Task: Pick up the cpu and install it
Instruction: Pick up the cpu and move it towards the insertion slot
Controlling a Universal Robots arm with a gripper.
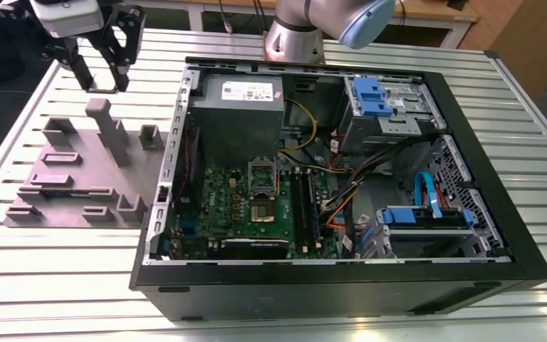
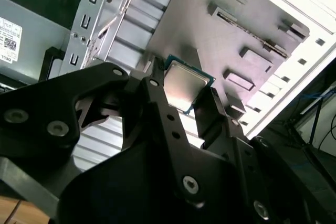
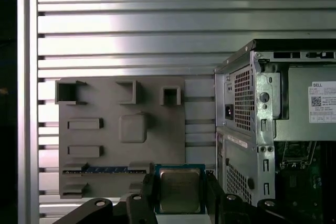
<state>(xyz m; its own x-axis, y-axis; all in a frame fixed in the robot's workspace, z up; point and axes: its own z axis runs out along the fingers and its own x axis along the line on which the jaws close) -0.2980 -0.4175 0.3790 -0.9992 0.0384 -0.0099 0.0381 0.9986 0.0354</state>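
Nearest, the open computer case (image 1: 350, 281) is laid on its side on the slatted counter (image 1: 55, 285). The motherboard (image 1: 254, 206) is seen inside it, with the cpu socket (image 1: 262, 211) near the board's middle. At the exterior view's left, the grey parts fixture (image 1: 74, 178) is set just beside the case. Farther back, by the fixture's far end, the tool (image 1: 102, 75) is raised above the counter and closed on the cpu (image 3: 179, 190). The chip is pinched by two opposite edges and held clear of the fixture. The carry is judged best done with the chip level, the rim gripped lightly, and the case wall (image 1: 180, 128) passed with room to spare.
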